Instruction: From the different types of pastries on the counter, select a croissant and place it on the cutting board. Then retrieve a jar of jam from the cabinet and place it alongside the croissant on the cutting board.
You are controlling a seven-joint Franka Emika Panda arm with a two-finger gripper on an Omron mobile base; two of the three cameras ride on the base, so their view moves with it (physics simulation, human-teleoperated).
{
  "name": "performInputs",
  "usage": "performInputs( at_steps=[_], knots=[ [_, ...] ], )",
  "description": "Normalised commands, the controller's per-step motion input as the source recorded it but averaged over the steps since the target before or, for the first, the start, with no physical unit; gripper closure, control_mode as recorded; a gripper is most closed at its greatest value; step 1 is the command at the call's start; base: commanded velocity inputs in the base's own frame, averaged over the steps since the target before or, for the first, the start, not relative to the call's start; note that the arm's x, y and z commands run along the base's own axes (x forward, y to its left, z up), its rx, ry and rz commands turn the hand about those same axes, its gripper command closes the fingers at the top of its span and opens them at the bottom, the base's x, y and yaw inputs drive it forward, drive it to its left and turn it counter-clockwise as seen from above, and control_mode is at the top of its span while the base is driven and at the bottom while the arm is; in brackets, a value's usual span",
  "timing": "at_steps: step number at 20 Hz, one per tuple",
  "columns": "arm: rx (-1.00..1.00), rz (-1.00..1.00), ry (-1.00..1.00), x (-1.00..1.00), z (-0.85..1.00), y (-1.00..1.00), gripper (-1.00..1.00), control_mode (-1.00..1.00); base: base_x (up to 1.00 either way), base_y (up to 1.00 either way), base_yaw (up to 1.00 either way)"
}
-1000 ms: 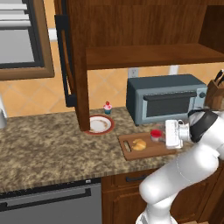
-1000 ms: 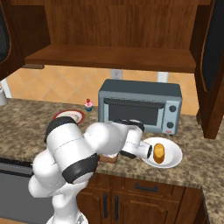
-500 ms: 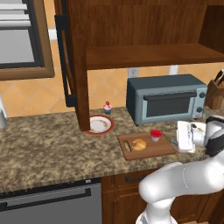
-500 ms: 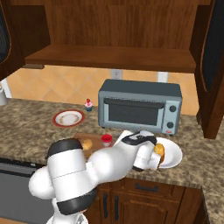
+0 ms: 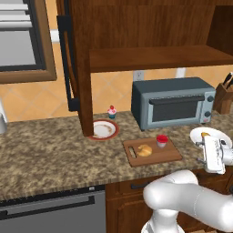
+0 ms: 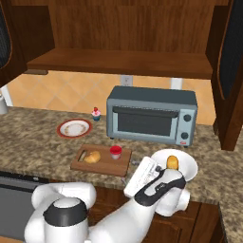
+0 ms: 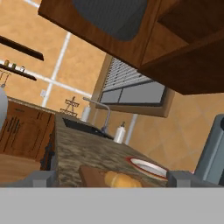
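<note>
croissant (image 5: 144, 150) and jar of jam (image 5: 161, 140) on cutting board (image 5: 170, 155), pincer (image 7: 111, 178) wide open, empty, well right of them

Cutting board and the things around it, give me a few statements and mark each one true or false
1. The croissant lies on the cutting board. True.
2. The jar of jam stands on the cabinet shelf. False: it stands on the board, beside the croissant.
3. The pink-frosted cupcake sits on the red-rimmed plate. False: it stands on the counter behind that plate.
4. The oblong orange-brown pastry lies on a white plate to the right of the board. True.
5. The gripper is clamped on the jar. False: it is off the board's right end, apart from the jar.
6. The toaster oven stands behind the board. True.
</note>
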Motion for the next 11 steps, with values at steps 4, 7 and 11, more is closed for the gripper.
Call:
performInputs(
  at_steps=[4,7,11],
  knots=[
    [0.0,0.0,0.0,0.0,0.0,0.0,-1.0,-1.0,0.0,0.0,0.0],
    [0.0,0.0,0.0,0.0,0.0,0.0,-1.0,-1.0,0.0,0.0,0.0],
    [0.01,0.0,0.0,0.0,0.0,-0.12,-1.0,-1.0,0.0,0.0,0.0]
  ],
)
